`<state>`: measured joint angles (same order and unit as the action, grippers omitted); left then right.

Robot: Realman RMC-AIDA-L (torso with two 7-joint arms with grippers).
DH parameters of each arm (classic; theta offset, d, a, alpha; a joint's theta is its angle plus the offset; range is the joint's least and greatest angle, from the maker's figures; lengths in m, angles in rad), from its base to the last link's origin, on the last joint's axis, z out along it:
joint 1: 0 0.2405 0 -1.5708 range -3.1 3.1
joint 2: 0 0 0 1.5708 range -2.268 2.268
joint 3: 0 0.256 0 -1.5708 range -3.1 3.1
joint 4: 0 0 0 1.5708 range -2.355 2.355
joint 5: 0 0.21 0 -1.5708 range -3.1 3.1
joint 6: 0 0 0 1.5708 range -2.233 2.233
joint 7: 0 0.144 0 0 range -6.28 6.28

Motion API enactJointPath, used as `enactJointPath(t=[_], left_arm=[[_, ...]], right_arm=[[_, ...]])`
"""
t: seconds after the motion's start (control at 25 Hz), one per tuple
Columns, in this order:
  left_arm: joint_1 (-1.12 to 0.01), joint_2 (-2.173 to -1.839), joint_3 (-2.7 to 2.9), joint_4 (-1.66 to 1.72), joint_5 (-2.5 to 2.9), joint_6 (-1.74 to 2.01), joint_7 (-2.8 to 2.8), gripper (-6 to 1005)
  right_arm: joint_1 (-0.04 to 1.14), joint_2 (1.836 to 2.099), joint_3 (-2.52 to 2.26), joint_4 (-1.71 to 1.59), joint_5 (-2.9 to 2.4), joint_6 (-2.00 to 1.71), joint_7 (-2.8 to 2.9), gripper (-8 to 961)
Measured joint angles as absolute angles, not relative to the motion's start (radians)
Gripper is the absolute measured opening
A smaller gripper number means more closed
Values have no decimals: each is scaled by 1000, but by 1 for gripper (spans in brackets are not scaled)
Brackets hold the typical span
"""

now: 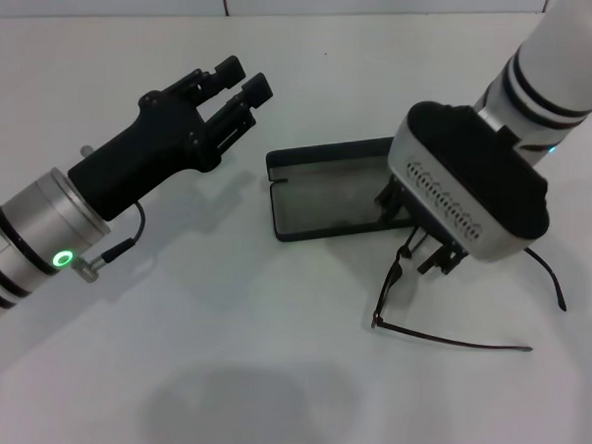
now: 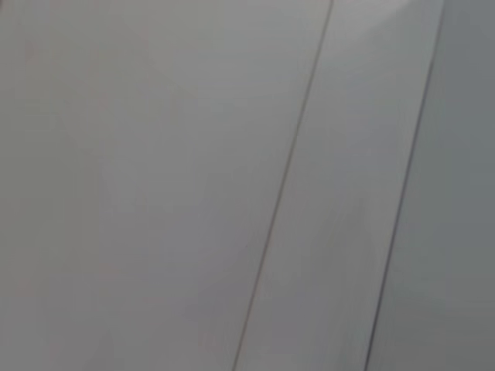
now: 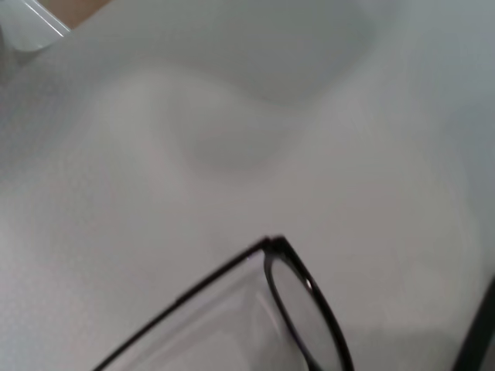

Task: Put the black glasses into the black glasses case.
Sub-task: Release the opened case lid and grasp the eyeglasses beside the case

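My right hand (image 1: 433, 258) is down at the front of the black glasses (image 1: 397, 281), fingers mostly hidden, so I cannot tell its grip. The glasses lie on the table (image 1: 234, 382) just beside the open black glasses case (image 1: 324, 196). My left hand (image 1: 236, 82) hovers open, well apart.

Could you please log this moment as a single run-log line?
right gripper: down over black glasses, grasp unclear | black glasses case: open on table | left gripper: raised beside case, holding nothing
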<state>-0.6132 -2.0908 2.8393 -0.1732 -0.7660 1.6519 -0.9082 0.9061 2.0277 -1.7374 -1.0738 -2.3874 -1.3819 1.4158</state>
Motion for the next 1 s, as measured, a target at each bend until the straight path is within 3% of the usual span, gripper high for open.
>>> enactJointPath(t=[0.32,0.4,1.0], left_arm=[[-603,-2091,2840,-173,-771,1639,-911,462],[-601,-2091,2841,-173,-772,1638,-913,462],[-599,-2089,2842,-173,-769,1627,-917,461]], right_arm=[[904,2028,-1823,-1076,-2371,-1319,1432,690],[904,2028,-1838,-1074,-2367,-1304,1432,585],[887,2028,-1878,-1075,-2367,-1278,1433,497]])
